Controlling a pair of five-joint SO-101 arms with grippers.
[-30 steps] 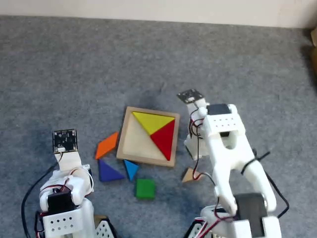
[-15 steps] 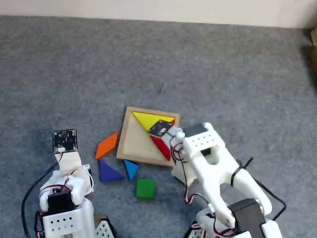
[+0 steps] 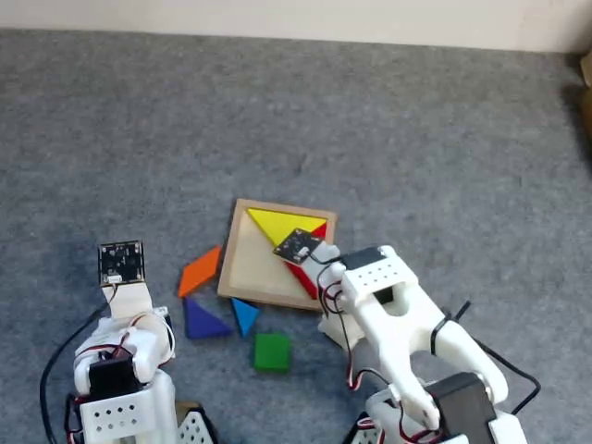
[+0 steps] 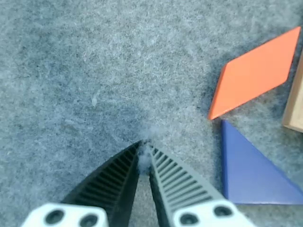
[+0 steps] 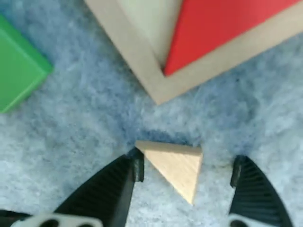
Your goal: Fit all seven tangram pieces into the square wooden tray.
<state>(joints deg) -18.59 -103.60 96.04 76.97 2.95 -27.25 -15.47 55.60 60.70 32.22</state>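
The square wooden tray point(image 3: 242, 268) holds a yellow triangle point(image 3: 274, 225) and a red triangle point(image 3: 305, 273); its corner point(image 5: 156, 90) and the red triangle point(image 5: 222, 23) are also in the right wrist view. My right gripper point(image 5: 185, 169) is open low over the carpet, its fingers on either side of a plain wooden triangle point(image 5: 176, 164) just off that corner. The right arm point(image 3: 384, 287) covers the tray's near right corner. An orange parallelogram point(image 3: 199, 271), dark blue triangle point(image 3: 203, 321), light blue triangle point(image 3: 245, 314) and green square point(image 3: 271, 352) lie on the carpet. My left gripper point(image 4: 143, 147) is shut and empty near the orange parallelogram point(image 4: 255, 71).
Grey carpet covers the whole table. The left arm point(image 3: 125, 347) stands at the near left, close to the loose pieces. The dark blue triangle point(image 4: 251, 177) lies beside the left gripper, and the green square point(image 5: 19, 78) lies a short way from the right gripper. Open carpet stretches beyond the tray.
The right arm swung from the tray's right side toward the near left, over the tray's near right corner and the wooden triangle. The left arm stayed still.
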